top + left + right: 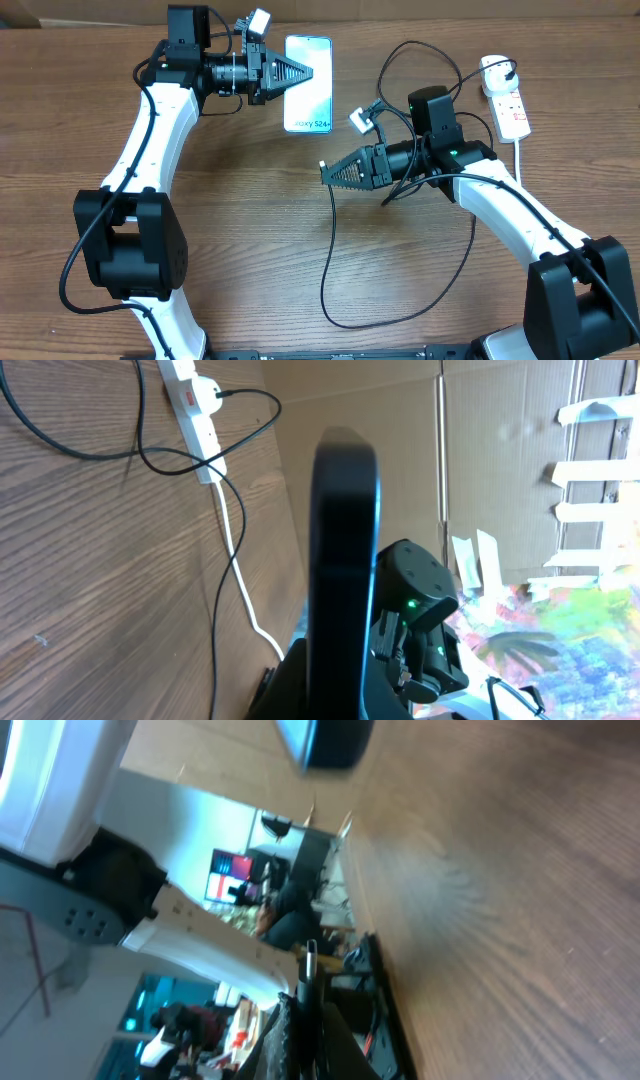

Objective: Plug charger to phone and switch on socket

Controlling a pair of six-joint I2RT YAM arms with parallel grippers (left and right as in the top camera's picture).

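Evidently both are loaded. The left gripper (306, 72) is clamped on one long edge of the slim rectangular smartphone (315, 100) with the pale blue-teal screen and dark rim, at the far middle of the brown wooden table (250, 250). Judged rigid, glassy and slippery: hold by the edges, no twisting. The right gripper (328, 174) pinches the plug end of the long thin black charger cable (324, 270), near the phone's near end, apart. Cable is limp and light; grip close behind the tip. The white elongated power strip (510, 105) lies far right.
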